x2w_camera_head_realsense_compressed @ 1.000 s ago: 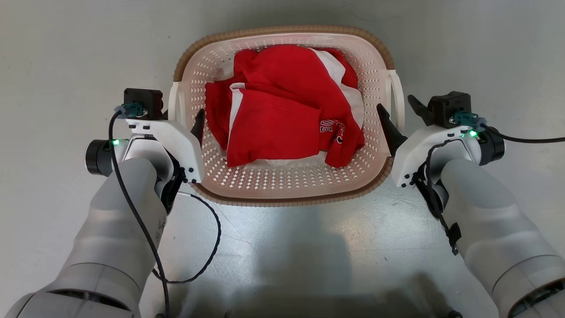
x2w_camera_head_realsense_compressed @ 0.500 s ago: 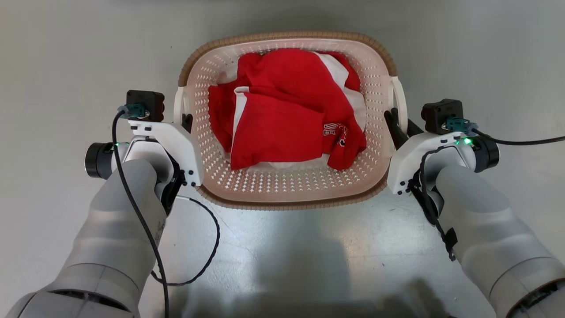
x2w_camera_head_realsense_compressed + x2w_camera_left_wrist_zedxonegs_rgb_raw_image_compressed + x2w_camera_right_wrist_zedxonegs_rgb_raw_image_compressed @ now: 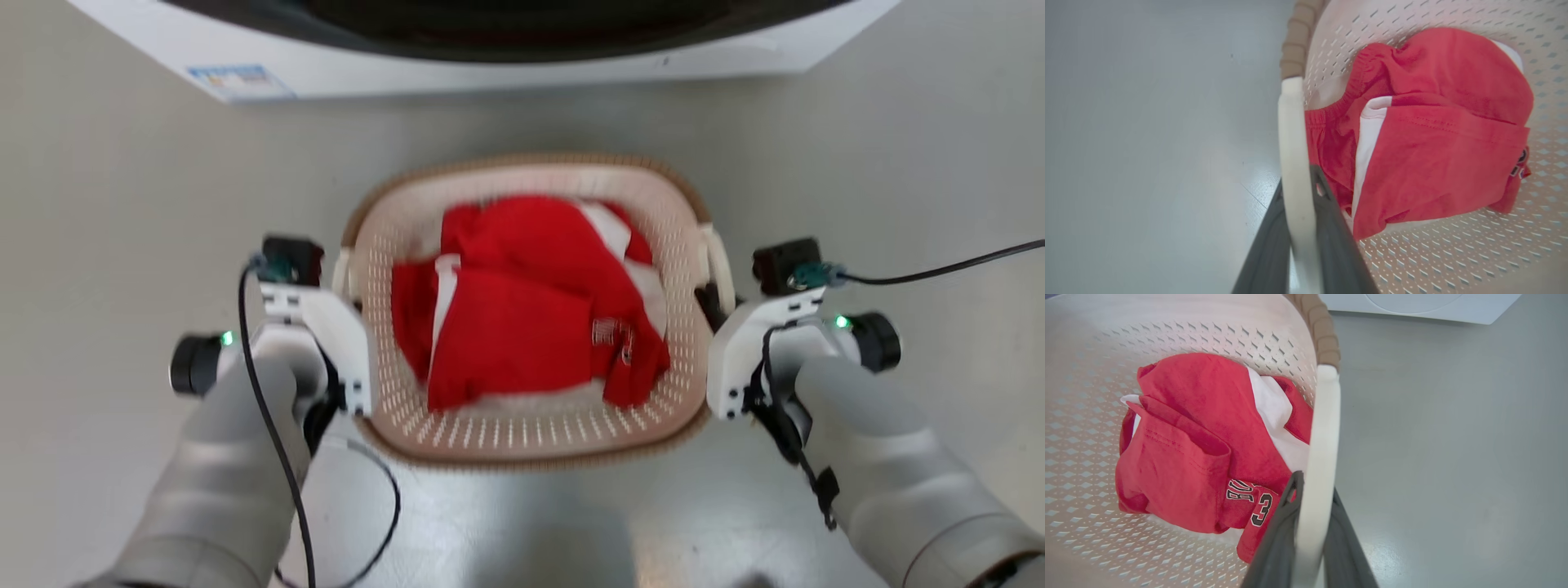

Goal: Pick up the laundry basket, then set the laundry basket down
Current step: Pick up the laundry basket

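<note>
Nearest, the left gripper (image 3: 1297,192) and right gripper (image 3: 1315,490) each have their dark fingers (image 3: 1265,253) clamped on a smooth white side handle (image 3: 1292,134) of the laundry basket (image 3: 522,429) — cream perforated plastic, rounded, brown woven-look rim — between the arms, with the grey floor (image 3: 122,204) around it. Inside lie crumpled red-and-white clothes (image 3: 522,327). Beyond stands a white washing machine (image 3: 490,69).

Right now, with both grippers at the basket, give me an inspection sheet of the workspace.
Surface: glossy grey floor, with reflections nearest the robot.
Job's things: cream-white perforated plastic laundry basket with a brown woven-look rim, upright; cannot tell whether it is off the floor.
Clutter: crumpled red and white clothing inside the basket.
Grippers: left gripper clamps the left white handle; right gripper clamps the right white handle.
Cables: black left-arm cable runs along the forearm; black right-arm cable trails outward.
Surroundings: white washing machine beyond the basket.
</note>
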Robot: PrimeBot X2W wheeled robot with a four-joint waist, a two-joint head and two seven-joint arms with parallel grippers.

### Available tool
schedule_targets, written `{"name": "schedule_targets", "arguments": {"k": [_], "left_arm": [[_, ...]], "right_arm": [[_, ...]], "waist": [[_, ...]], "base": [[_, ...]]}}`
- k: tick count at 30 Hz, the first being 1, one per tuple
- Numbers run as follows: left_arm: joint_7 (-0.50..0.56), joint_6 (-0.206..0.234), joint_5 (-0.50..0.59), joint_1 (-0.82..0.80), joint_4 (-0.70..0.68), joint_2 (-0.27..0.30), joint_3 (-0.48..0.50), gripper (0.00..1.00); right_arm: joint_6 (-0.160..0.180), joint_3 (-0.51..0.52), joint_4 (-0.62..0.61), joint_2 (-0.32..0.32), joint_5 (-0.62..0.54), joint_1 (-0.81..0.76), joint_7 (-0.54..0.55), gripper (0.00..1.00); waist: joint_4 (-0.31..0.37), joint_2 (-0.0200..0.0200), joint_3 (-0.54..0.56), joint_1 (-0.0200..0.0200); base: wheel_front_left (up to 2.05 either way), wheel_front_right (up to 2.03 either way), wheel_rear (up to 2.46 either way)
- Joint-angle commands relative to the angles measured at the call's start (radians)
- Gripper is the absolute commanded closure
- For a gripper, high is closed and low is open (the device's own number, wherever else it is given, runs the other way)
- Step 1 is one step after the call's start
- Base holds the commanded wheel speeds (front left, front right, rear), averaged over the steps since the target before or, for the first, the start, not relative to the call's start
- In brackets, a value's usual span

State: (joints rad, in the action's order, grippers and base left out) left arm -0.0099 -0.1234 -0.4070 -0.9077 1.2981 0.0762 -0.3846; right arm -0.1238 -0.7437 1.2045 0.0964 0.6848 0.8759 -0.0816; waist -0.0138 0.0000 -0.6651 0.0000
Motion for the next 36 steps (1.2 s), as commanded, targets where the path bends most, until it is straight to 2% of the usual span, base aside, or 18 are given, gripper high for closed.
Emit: {"name": "schedule_targets", "arguments": {"k": [1, 6, 18, 29, 36], "left_arm": [[0.0, -0.006, 0.002, 0.045, -0.008, 0.04, 0.006, 1.0], [0.07, -0.007, -0.005, 0.069, -0.008, 0.027, -0.02, 1.0], [0.16, -0.007, -0.042, 0.211, -0.007, 0.011, -0.063, 1.0], [0.197, -0.007, -0.091, 0.302, -0.019, 0.002, -0.112, 1.0], [0.206, -0.007, -0.118, 0.332, -0.03, 0.001, -0.134, 1.0]], "right_arm": [[-0.007, -0.029, -0.022, -0.009, 0.016, -0.055, 0.016, 1.0], [-0.007, -0.084, -0.035, -0.005, 0.066, -0.106, 0.076, 1.0], [-0.007, -0.209, -0.062, -0.009, 0.179, -0.25, 0.202, 1.0], [-0.007, -0.257, -0.074, 0.006, 0.277, -0.305, 0.245, 1.0], [-0.007, -0.274, -0.081, 0.021, 0.318, -0.308, 0.257, 1.0]], "waist": [[0.009, 0.0, 0.071, 0.0], [0.014, 0.0, 0.196, 0.0], [0.034, 0.0, 0.47, 0.0], [0.031, 0.0, 0.597, 0.0], [0.027, 0.0, 0.63, 0.0]], "base": [[0.0, 0.0, 0.0], [0.0, 0.0, 0.0], [0.0, 0.0, 0.0], [0.0, 0.0, 0.0], [0.0, 0.0, 0.0]]}}
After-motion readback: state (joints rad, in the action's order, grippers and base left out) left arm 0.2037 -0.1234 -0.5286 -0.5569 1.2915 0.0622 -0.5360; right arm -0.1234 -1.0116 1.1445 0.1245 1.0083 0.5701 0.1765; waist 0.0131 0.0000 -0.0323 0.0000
